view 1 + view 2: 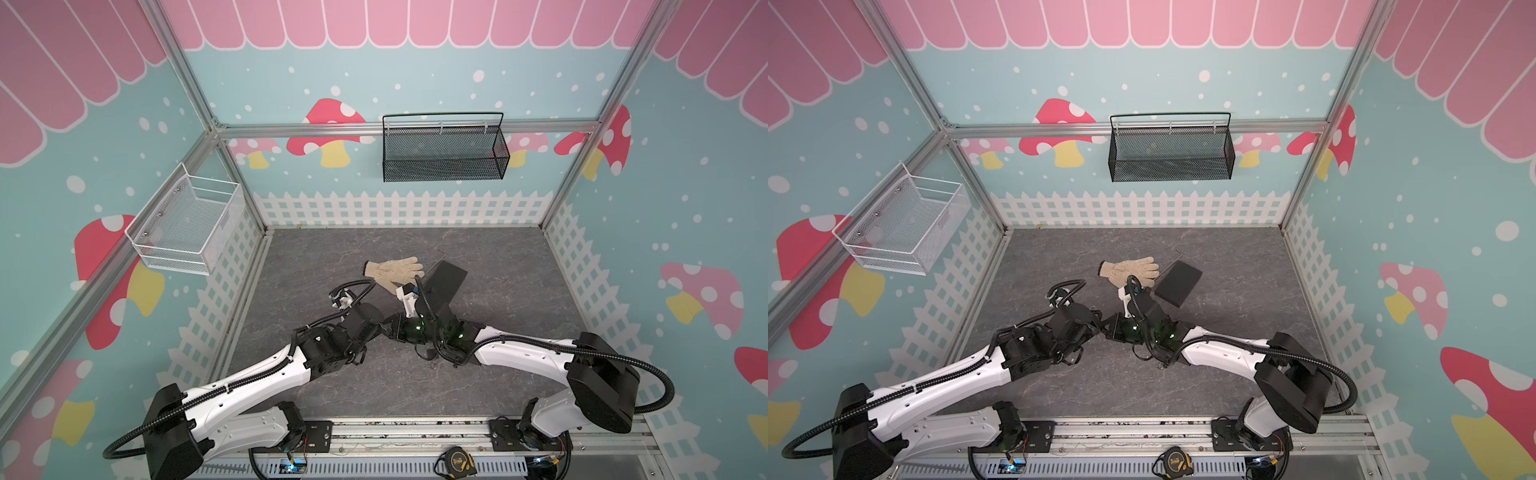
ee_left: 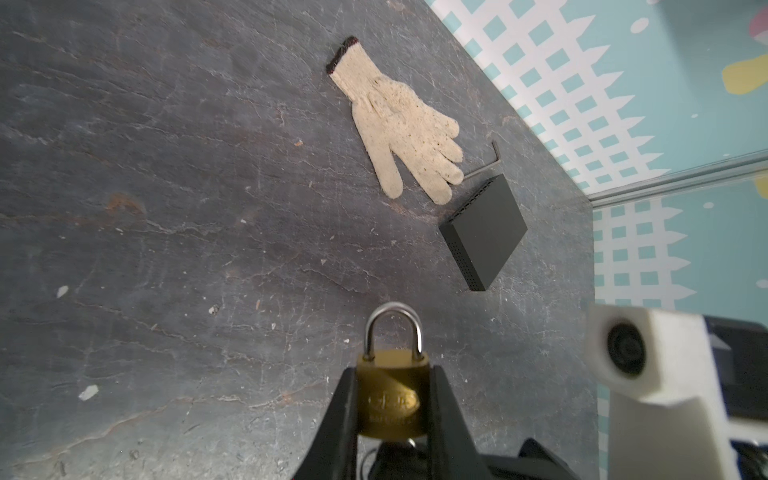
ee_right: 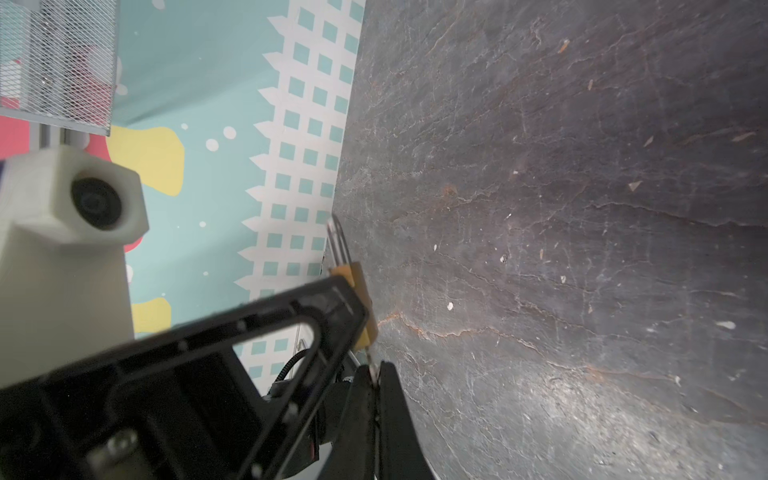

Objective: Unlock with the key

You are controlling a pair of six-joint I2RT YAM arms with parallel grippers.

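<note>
My left gripper [image 2: 392,376] is shut on a brass padlock [image 2: 392,395], one black finger on each side of its body. The steel shackle [image 2: 392,328] points away from the wrist, and both its legs sit in the body. My right gripper [image 3: 376,370] is shut on the key [image 3: 372,365], a thin silver blade running into the underside of the padlock [image 3: 362,307]. In both top views the two grippers meet tip to tip above the middle of the floor, the left gripper [image 1: 379,322] against the right gripper [image 1: 392,326]. There the arms hide the padlock and the key.
Behind the grippers a beige glove [image 1: 395,272], a flat black box [image 1: 444,282] and a thin hex key [image 2: 484,166] lie on the grey floor. A white mesh basket [image 1: 187,224] hangs on the left wall, a black one [image 1: 444,151] on the back rail. A tape measure [image 1: 457,459] sits at the front.
</note>
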